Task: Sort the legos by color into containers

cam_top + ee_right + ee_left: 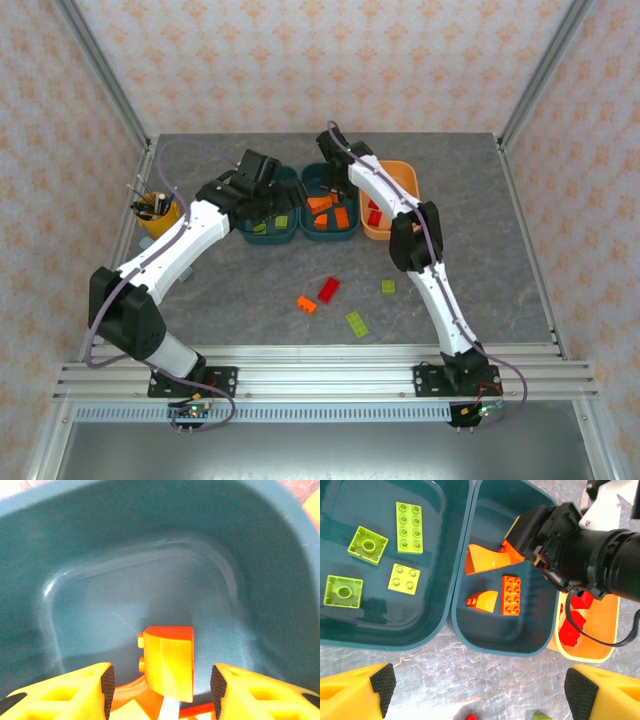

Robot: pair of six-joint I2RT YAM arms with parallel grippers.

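Right wrist, right pincer (161,681) parted, orange brick (168,661) between, untouched.

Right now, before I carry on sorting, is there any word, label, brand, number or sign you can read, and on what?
No readable text in any view.
Yellow-green bricks and orange bricks: stud tops too blurred to show any embossing.
Teal trays and orange tray: no label seen.
Yellow pen cup: too small to tell.
Wallpaper: repeating ornament, no letters.
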